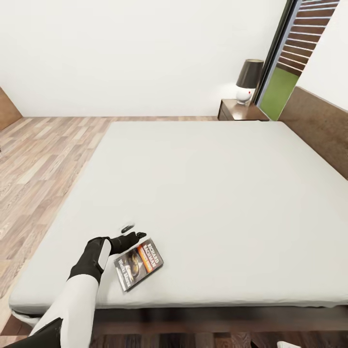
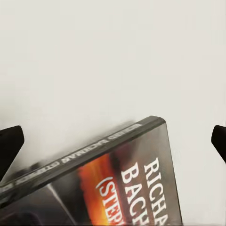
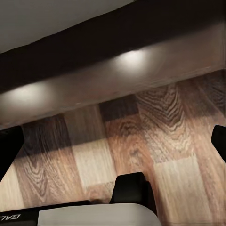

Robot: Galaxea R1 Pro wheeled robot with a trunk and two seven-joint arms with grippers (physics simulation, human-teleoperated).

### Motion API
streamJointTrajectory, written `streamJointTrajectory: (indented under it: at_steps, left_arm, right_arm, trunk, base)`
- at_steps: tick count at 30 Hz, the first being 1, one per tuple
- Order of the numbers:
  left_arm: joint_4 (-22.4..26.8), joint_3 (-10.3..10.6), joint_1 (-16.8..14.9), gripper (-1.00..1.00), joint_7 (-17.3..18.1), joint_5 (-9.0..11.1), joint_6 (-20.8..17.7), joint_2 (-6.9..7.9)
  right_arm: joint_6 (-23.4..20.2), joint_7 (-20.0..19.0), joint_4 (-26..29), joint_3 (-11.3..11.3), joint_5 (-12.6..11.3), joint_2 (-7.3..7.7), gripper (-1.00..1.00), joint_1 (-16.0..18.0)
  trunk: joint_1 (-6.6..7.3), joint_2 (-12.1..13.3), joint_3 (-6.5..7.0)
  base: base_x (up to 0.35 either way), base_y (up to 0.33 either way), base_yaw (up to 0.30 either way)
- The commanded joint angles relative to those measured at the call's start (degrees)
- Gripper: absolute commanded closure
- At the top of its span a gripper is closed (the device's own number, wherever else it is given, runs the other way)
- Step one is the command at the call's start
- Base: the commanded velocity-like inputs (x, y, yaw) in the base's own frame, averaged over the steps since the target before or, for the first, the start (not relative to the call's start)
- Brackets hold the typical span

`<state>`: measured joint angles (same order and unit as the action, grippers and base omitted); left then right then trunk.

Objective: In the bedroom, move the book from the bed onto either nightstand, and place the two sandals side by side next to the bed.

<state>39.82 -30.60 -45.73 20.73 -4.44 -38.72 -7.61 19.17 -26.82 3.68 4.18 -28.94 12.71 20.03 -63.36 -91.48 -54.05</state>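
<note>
The book (image 1: 138, 265), dark with an orange band and white lettering, lies flat on the bed's grey mattress (image 1: 208, 193) near its front left corner. My left gripper (image 1: 134, 232) hovers just beyond the book's far corner, open, with nothing between its fingers. In the left wrist view the book (image 2: 108, 183) lies close below the spread fingertips (image 2: 9, 146). My right gripper (image 3: 115, 146) is open and low, over wood floor (image 3: 141, 141) beside the dark bed frame (image 3: 94, 52). A dark nightstand (image 1: 231, 112) stands at the bed's far corner. The sandals are out of view.
A lamp (image 1: 249, 79) with a dark shade and white base takes up the nightstand's top. The brown headboard (image 1: 316, 125) runs along the bed's right side. A tall window (image 1: 290, 58) is behind the nightstand. Wood-plank floor (image 1: 43, 159) lies left of the bed.
</note>
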Motion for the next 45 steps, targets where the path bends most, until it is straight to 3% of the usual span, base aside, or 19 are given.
streamJointTrajectory:
  at_steps: [1,45]
  left_arm:
    - [0.09,-0.42,-0.06,-1.0,0.45,-0.48,-0.31,-0.09]
    - [0.09,-0.42,-0.06,-1.0,0.45,-0.48,-0.31,-0.13]
  right_arm:
    - [0.16,-0.26,-0.08,0.44,-0.59,0.03,-1.0,0.04]
    - [0.16,-0.26,-0.08,0.44,-0.59,0.04,-1.0,0.02]
  trunk:
    - [0.02,-0.02,-0.04]
    - [0.02,-0.02,-0.04]
  base:
    - [-0.072,0.0,0.0]
    - [-0.054,0.0,0.0]
